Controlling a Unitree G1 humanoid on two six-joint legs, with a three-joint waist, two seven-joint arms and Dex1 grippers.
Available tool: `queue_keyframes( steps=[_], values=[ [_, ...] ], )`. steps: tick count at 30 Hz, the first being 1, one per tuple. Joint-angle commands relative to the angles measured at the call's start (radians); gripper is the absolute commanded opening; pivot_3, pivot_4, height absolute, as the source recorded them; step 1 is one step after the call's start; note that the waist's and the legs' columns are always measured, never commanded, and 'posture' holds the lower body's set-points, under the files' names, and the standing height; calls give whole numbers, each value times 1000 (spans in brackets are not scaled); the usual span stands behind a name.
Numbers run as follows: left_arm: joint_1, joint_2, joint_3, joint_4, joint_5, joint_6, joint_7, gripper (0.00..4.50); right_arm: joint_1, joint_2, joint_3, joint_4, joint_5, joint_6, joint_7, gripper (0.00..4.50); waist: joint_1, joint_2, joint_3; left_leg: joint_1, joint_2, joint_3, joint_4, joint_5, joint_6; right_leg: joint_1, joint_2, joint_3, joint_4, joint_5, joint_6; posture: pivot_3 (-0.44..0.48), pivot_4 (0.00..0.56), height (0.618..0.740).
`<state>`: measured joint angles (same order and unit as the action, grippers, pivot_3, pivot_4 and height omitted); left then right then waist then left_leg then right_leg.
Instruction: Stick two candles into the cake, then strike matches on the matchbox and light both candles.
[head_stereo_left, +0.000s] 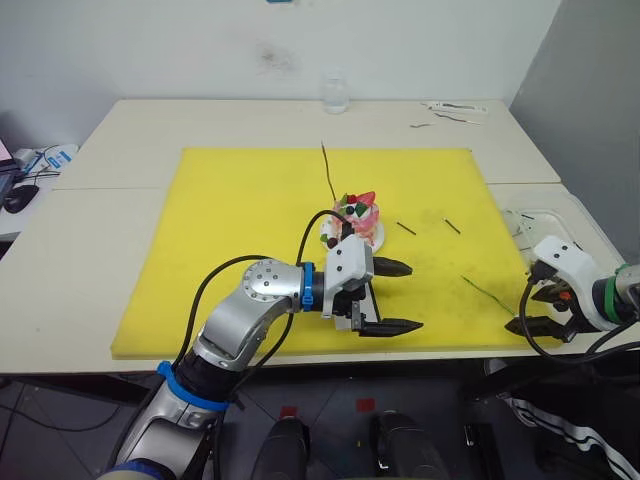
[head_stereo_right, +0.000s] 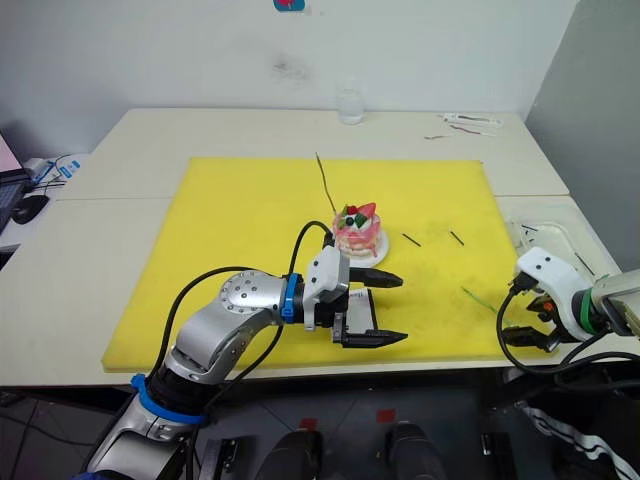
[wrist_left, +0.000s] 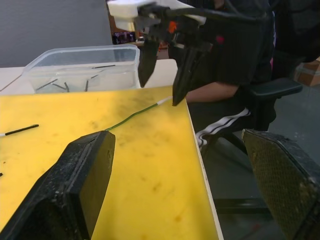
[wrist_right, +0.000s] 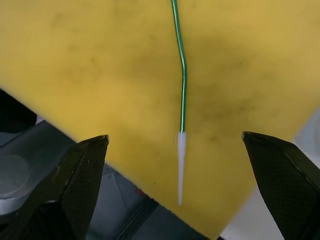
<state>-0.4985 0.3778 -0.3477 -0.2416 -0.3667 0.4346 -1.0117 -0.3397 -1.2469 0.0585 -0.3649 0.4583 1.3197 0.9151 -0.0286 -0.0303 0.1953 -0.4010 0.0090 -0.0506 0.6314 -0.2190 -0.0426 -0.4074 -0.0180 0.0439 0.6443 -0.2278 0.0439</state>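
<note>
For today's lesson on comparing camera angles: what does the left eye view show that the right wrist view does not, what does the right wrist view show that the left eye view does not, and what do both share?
Left eye view alone: the cake with one candle standing in it, two matches on the mat, a glass at the table's far edge, and the open left gripper.

Right wrist view alone: the bend partway along the second candle and its white tip lying inside the mat's edge.

Both: the yellow mat, that lying candle, and the open right gripper beside it.

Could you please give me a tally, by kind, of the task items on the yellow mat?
Candles: 2, one standing in the cake, one lying near the mat's right edge
Cakes: 1
Matches: 2
Matchboxes: 1
Total: 6
</note>
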Motion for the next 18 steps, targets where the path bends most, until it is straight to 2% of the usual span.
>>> queue_keyframes(
  steps=[1, 3, 4, 17, 18],
  values=[
    [7, -2, 1, -51, -7, 7, 12, 4500, 4, -22, 12, 20, -8, -47, 13, 4314, 0, 0, 0, 0, 0, 0, 0, 0, 0, 0, 0, 0, 0, 0, 0, 0, 150, 740],
    [10, -3, 3, -58, -9, 13, 14, 4500, 1, -16, 25, 42, -18, -60, 10, 3927, -1, 0, 0, 0, 0, 0, 0, 0, 0, 0, 0, 0, 0, 0, -1, 0, 150, 740],
    [11, -2, 5, -59, -9, 15, 15, 4500, -6, -13, 34, 49, -22, -68, 11, 3598, -1, 0, 0, 0, 0, 0, 0, 0, 0, 0, 0, 0, 0, -1, -2, 0, 150, 740],
    [13, 3, 1, -52, -12, 14, 14, 4500, -75, 12, 122, 120, -53, -119, 23, 3598, -2, 0, 0, 0, 0, 0, 0, 0, 0, 0, 0, 0, 0, 0, 0, 0, 150, 740],
    [12, 3, 1, -52, -12, 15, 13, 4500, -72, 10, 123, 119, -53, -116, 25, 3410, -2, 0, 0, 0, 0, 0, 0, 0, 0, 0, 0, 0, 0, 0, 0, 0, 150, 740]
  ],
)
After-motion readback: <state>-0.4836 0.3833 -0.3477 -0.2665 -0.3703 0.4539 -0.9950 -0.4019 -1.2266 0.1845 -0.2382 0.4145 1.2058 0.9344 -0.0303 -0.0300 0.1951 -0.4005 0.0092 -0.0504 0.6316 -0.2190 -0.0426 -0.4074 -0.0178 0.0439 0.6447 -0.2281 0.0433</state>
